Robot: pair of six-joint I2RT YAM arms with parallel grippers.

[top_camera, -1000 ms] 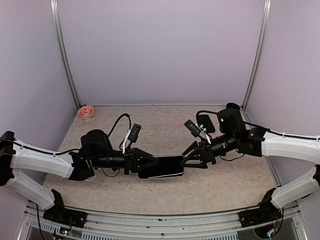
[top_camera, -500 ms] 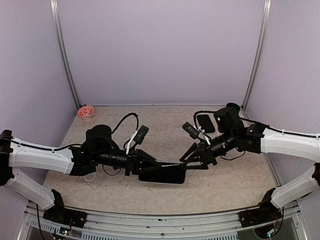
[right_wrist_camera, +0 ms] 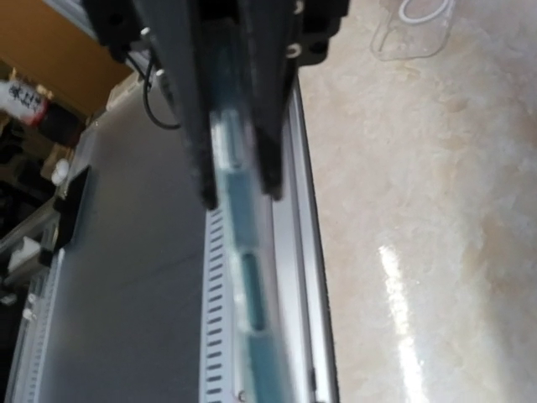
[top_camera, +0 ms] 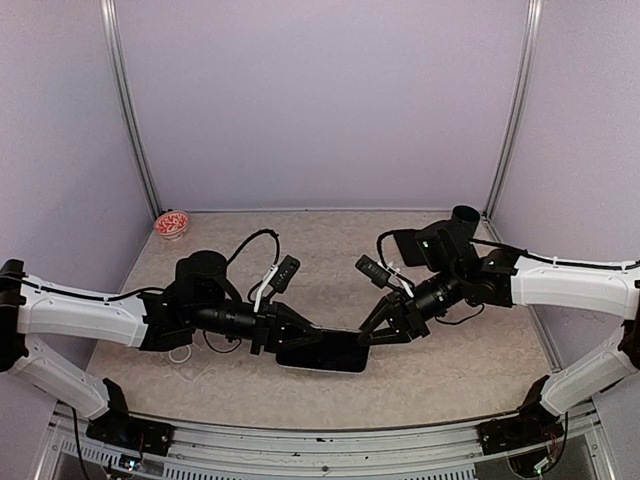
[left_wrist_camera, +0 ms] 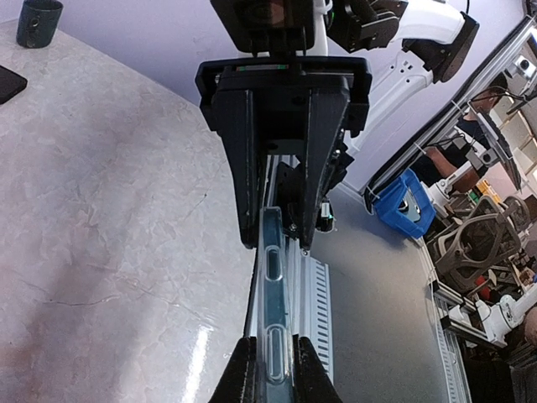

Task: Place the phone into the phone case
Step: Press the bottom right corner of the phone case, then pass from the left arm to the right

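The phone [top_camera: 322, 351] hangs in the air between the two arms, over the middle of the desk [top_camera: 440, 370] and closer to its near edge than its far one. It lies lengthwise from one arm to the other, its glossy dark face turned mostly towards the desk's near edge.

The left gripper [top_camera: 300, 338] is clamped tight on the phone's left end. In the left wrist view its fingers [left_wrist_camera: 245, 382] pinch the thin side edge, the one with the button slots. The right gripper [top_camera: 370, 335] has its fingers on either side of the opposite end, with the jaws drawn in close. From the left wrist view I can't tell whether the pads actually bite or a sliver of gap is left.

My guess at the reason for this hold is that a pinch on one short end alone leaves a long, slippery slab free to sag or twist. A second grip on the far end would steady it, or let one arm take it over. That may matter, because the clear phone case [right_wrist_camera: 413, 29] lies flat on the desk towards the left edge, well apart from the phone. The phone is not yet in the case, and both arms are busy with the phone.
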